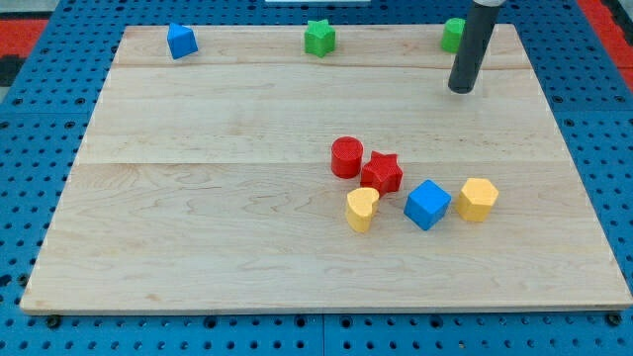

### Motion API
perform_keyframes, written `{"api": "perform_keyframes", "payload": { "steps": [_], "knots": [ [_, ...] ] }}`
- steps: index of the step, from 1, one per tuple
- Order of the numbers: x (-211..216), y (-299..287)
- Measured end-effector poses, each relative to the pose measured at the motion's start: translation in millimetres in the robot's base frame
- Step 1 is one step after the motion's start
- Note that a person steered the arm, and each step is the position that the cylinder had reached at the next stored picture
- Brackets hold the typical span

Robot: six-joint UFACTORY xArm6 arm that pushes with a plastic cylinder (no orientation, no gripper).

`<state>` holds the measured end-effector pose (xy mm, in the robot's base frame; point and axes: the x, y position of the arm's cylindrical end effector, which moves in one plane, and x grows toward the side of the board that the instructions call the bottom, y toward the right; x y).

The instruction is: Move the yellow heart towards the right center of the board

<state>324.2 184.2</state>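
The yellow heart [362,209] lies a little right of the board's centre, toward the view's bottom. It sits just below and left of the red star [382,172]. My tip [461,90] is near the view's top right, well above and to the right of the heart, touching no block. The rod partly hides a green block [452,34] at the top right edge.
A red cylinder [347,157] touches the red star's left. A blue cube [427,205] and a yellow hexagonal block [478,199] lie right of the heart. A blue block [182,41] and a green star [319,38] sit along the top of the wooden board [198,198].
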Motion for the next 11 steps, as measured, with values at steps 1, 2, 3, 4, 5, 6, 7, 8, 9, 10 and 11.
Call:
{"api": "perform_keyframes", "payload": {
  "steps": [1,2,3,4,5,6,7,8,9,10,11],
  "knots": [
    [21,12],
    [74,8],
    [132,41],
    [187,38],
    [243,-67],
    [216,-108],
    [181,-155],
    [165,-203],
    [135,-193],
    [137,-250],
    [145,-208]
  ]
}}
